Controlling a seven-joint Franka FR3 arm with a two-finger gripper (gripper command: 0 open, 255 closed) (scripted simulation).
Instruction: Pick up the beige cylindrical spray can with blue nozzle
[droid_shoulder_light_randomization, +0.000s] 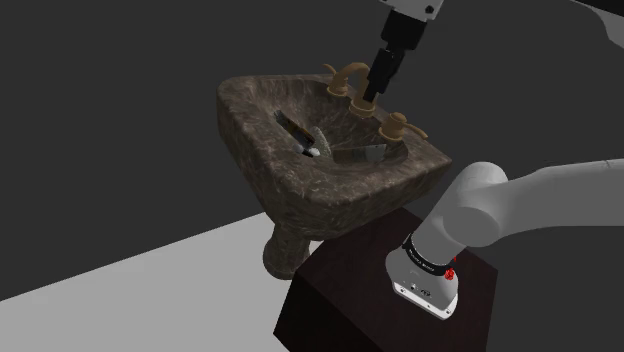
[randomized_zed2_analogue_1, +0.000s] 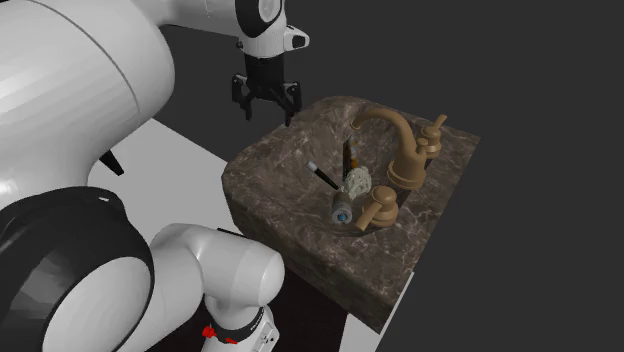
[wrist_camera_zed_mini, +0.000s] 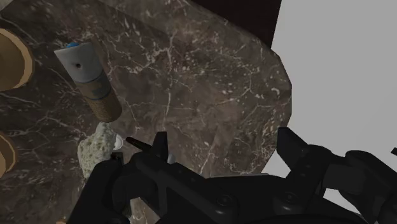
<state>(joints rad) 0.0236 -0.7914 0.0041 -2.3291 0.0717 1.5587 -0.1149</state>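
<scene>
The spray can (wrist_camera_zed_mini: 91, 81) lies on its side in the brown marbled sink basin (wrist_camera_zed_mini: 210, 83). It has a tan body, a grey cap and a bit of blue at the tip. In the second exterior view the can (randomized_zed2_analogue_1: 343, 207) rests close to the nearer tap handle (randomized_zed2_analogue_1: 381, 210); in the shoulder view the can (droid_shoulder_light_randomization: 366, 153) shows pale at the basin's bottom. My black gripper (randomized_zed2_analogue_1: 266, 103) hangs open above the sink's rim, off to the side of the can and well apart from it. Nothing is between the fingers (wrist_camera_zed_mini: 160, 149) of the gripper (wrist_camera_zed_mini: 226, 153).
A bronze faucet (randomized_zed2_analogue_1: 398, 135) with two handles rises from the sink's back edge. A pale rough lump (randomized_zed2_analogue_1: 357, 180) and a thin dark brush (randomized_zed2_analogue_1: 323, 175) lie in the basin beside the can. The sink stands on a pedestal (droid_shoulder_light_randomization: 286, 248); grey floor (wrist_camera_zed_mini: 343, 70) lies beyond the rim.
</scene>
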